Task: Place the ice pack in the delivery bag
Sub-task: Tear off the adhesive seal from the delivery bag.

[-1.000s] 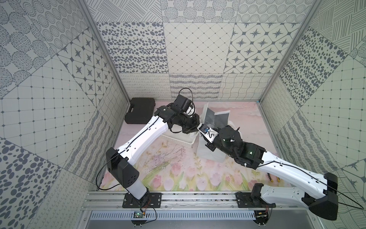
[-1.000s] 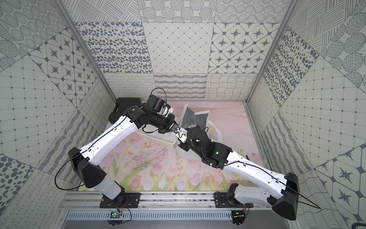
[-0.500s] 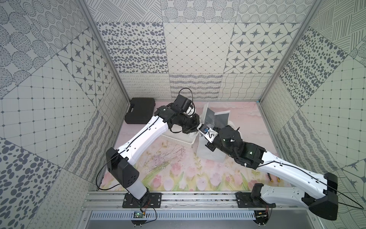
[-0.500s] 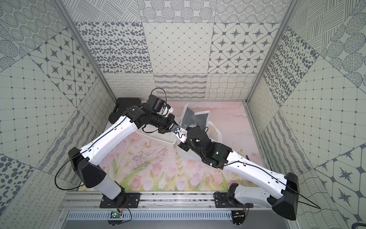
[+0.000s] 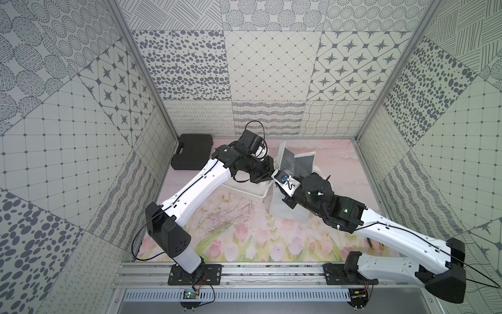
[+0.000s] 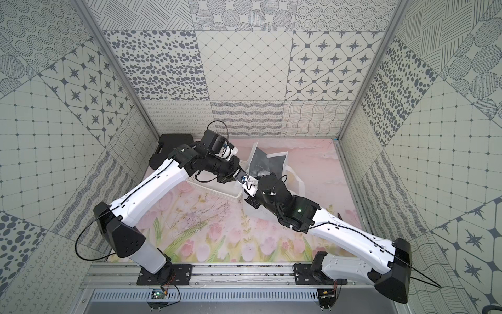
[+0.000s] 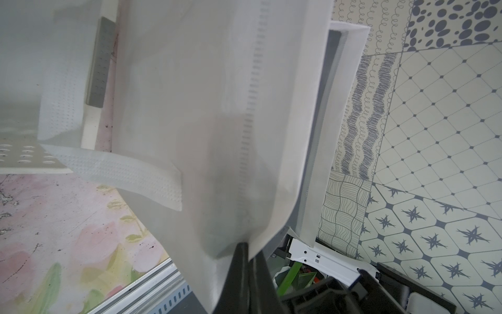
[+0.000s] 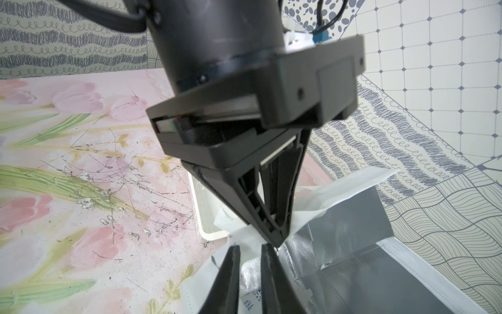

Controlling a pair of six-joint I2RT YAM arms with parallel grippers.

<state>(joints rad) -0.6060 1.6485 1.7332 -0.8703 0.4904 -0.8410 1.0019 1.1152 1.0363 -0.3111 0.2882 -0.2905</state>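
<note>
Both top views look down from high above the front rail [image 5: 244,274] at the whole tabletop [image 5: 231,239] [image 6: 206,231], both arms and the walls, and share almost all of it. The left wrist camera sits behind the left jaws, very close to the bag [image 7: 217,108], which fills most of its frame; the basket [image 7: 27,159] and tabletop show beside it. The right wrist camera looks past the right jaws at the left jaws close up and into the bag's foil-lined mouth. Both wrist views share bag, basket and tabletop.
</note>
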